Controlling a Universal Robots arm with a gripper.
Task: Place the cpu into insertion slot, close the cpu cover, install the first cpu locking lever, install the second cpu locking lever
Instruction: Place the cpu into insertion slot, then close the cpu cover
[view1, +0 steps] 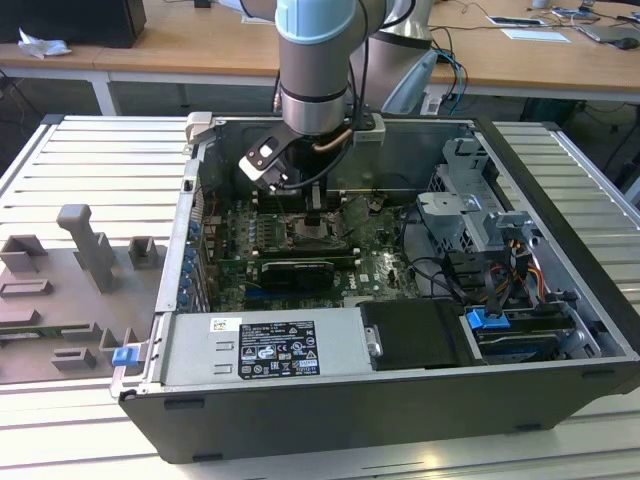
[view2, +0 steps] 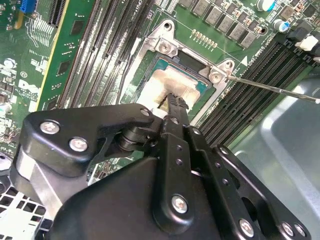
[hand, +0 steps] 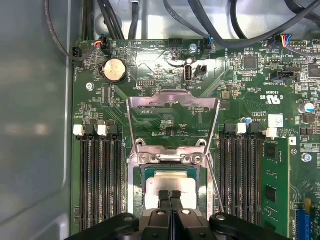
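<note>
The cpu (hand: 172, 181), a pale square chip, lies flat in the insertion slot (hand: 133, 175), whose silver rim sits on the green board. In the second wrist view the cpu (view2: 172, 82) shows just beyond one black fingertip (view2: 173, 103). My gripper (hand: 170, 196) is shut, its two fingers pressed together with the tips on or just above the chip's top. The cpu cover (hand: 172, 99), a silver frame with a large window, is swung open away from the slot. A thin wire locking lever (view2: 270, 89) stands free beside the socket. In the exterior view the gripper (view1: 313, 215) reaches down into the open computer case.
Long black memory slots (hand: 100, 175) and more memory slots (hand: 245, 172) flank the socket. A coin battery (hand: 114, 70) and cables lie beyond the cover. The grey case wall (hand: 35, 125) is close. A drive cage (view1: 480, 220) and power supply (view1: 265, 345) are inside the case.
</note>
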